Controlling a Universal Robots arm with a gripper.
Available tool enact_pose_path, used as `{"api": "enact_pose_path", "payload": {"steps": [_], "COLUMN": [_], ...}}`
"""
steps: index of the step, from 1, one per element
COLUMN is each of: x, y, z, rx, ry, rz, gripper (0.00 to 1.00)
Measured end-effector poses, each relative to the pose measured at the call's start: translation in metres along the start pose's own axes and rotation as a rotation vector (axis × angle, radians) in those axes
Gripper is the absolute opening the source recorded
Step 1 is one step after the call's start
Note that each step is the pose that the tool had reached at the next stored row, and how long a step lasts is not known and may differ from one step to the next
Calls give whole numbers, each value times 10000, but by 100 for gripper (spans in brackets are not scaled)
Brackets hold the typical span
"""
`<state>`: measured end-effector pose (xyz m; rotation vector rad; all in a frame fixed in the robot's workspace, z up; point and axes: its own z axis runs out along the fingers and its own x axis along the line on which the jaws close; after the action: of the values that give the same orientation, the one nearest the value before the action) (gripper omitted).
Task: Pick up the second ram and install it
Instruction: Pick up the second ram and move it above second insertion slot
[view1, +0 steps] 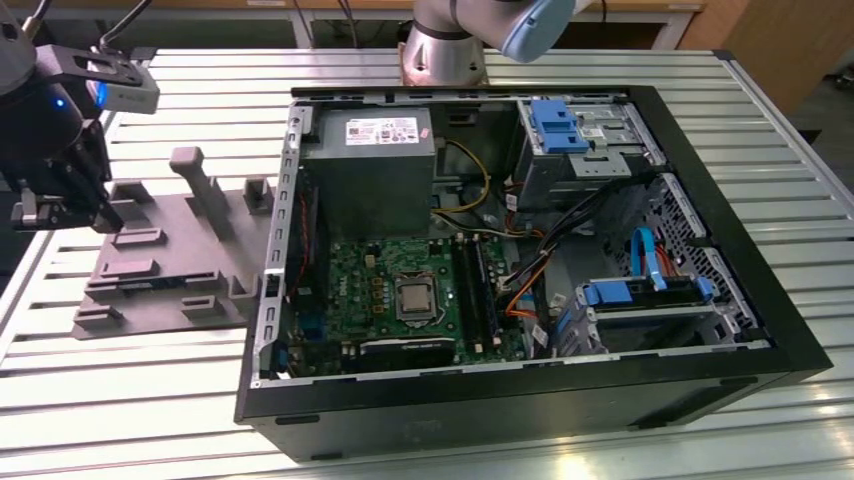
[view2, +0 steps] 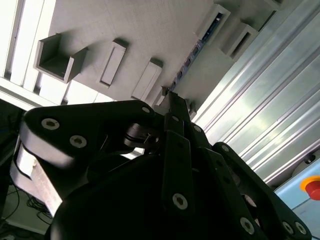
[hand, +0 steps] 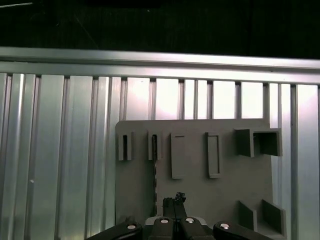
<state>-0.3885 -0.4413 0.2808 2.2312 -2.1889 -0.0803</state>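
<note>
Grey tray holds the ram on edge in a slot. Our gripper hangs just beside it, jaws together, gripping nothing. We judge a clean pick needs them spread, centred over the thin edge, square to the slot.

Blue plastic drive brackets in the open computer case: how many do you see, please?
2. One blue plastic bracket at the black case's far end; the other bracket nearer, at the exterior view's right. More may be hidden.

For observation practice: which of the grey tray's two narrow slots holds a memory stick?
The inner slot holds the second ram, edge-on; the outer slot, by the tray edge, is empty.
</note>
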Motion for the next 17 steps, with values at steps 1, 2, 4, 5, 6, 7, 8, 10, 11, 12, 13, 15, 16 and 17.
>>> {"api": "enact_pose_path", "payload": {"steps": [1, 2, 4, 5, 6, 7, 8, 10, 11, 12, 13, 15, 16, 17], "x": [0, 1, 1, 1, 1, 1, 1, 1, 2, 2, 2, 2, 2, 2], "y": [0, -1, -1, -1, -2, -2, -2, -2, -3, -3, -3, -3, -4, -4], "z": [4, 9, 17, 22, 25, 29, 33, 42, 46, 50, 54, 63, 67, 71], "rx": [0, 1, 1, 1, 1, 0, 0, 1, 1, 1, 0, 1, 0, 0], "ry": [0, -1, -1, -1, -1, 0, 0, -1, -1, -1, -1, -1, 0, 0], "rz": [0, -1, -1, -1, -1, -1, -1, -1, -1, 0, -1, -1, -1, 0], "gripper": [11, 11, 11, 11, 11, 11, 11, 11, 11, 11, 11, 11, 11, 11]}}
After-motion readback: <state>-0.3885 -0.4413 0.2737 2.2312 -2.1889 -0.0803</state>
